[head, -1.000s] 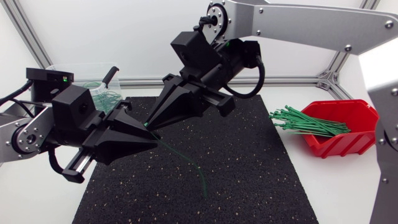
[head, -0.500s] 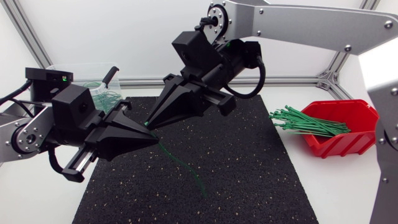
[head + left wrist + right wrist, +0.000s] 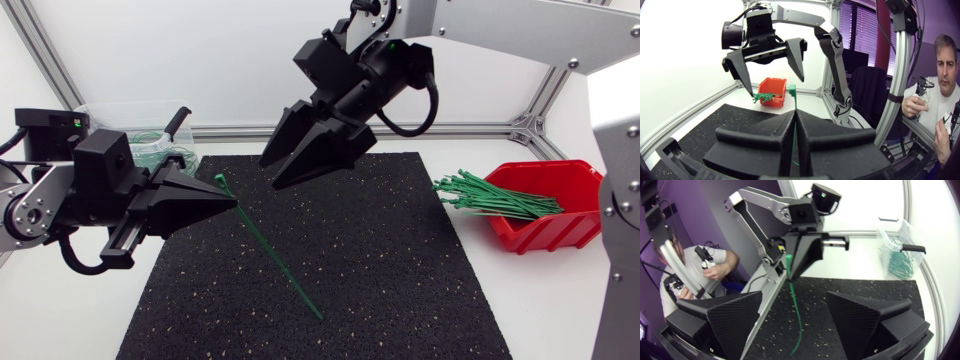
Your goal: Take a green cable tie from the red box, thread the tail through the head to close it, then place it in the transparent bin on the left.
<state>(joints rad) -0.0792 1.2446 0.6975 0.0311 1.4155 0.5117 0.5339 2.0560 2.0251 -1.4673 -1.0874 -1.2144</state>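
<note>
While gripped aloft, green cable tie (image 3: 280, 265): straight, head poking up past the gripper, tail slanting down over the black mat (image 3: 400, 260).
Left gripper (image 3: 228, 205): clenched on the tie just below its head.
Right gripper (image 3: 273, 174): released, jaws spread wide, near the tie's head, apart from it.
Red box (image 3: 545, 236): on the surface (image 3: 525, 300) at right, holding a bundle of green ties (image 3: 495, 198).
Transparent bin (image 3: 140, 106): at left, behind the left arm, looped ties (image 3: 160, 150) inside.

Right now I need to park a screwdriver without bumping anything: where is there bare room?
The right half of the mat is bare, between the cable tie and the red box. The white table in front of that box is bare. Crowded: the mat's left and back, under the left gripper and right gripper.
</note>
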